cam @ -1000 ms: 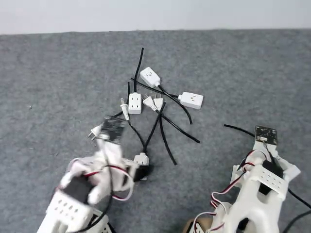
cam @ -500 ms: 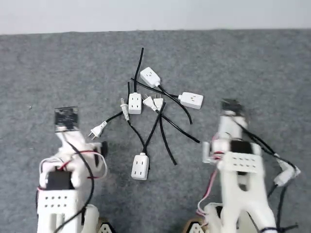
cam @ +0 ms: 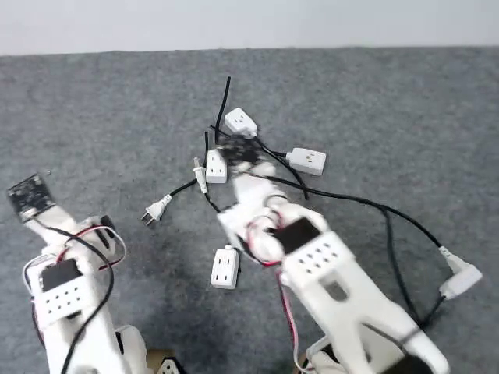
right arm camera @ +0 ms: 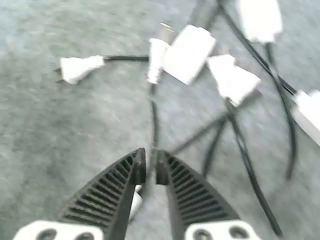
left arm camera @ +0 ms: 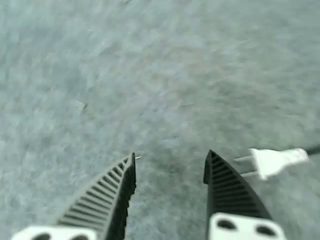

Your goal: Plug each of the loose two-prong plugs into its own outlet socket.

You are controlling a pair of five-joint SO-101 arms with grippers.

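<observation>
Grey carpet (cam: 405, 101) covers the table; the right gripper (right arm camera: 149, 155), jaws all but closed, hangs over a thin black cord (right arm camera: 153, 115) near a white outlet socket (right arm camera: 187, 47) in the central tangle; the left gripper (left arm camera: 170, 157), jaws wide apart, hovers above bare carpet just beside a loose white plug (left arm camera: 272, 161)

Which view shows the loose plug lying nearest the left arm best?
The left wrist view: the loose plug lies close, both prongs plain, near the open left tool. The high view shows it small, with its cord; the right wrist view shows it farther off.
</observation>
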